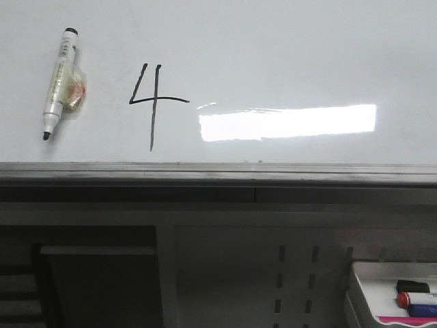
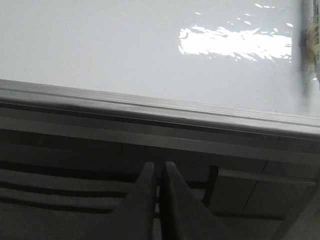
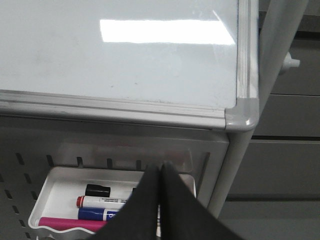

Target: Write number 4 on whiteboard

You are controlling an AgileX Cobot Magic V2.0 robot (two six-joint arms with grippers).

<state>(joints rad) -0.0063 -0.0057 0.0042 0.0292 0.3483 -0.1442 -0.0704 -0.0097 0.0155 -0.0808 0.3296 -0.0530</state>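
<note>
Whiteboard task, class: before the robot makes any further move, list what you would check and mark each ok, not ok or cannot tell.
1. The number 4 has slanted stroke, bar and vertical: ok.
2. Black marker lies on the whiteboard, uncapped, left of the digit, held by neither arm: not ok.
3. Left gripper shut and empty, below the board's edge: ok.
4. Right gripper shut and empty, over the marker tray: ok.
5. Marker's missing cap location: cannot tell.
</note>
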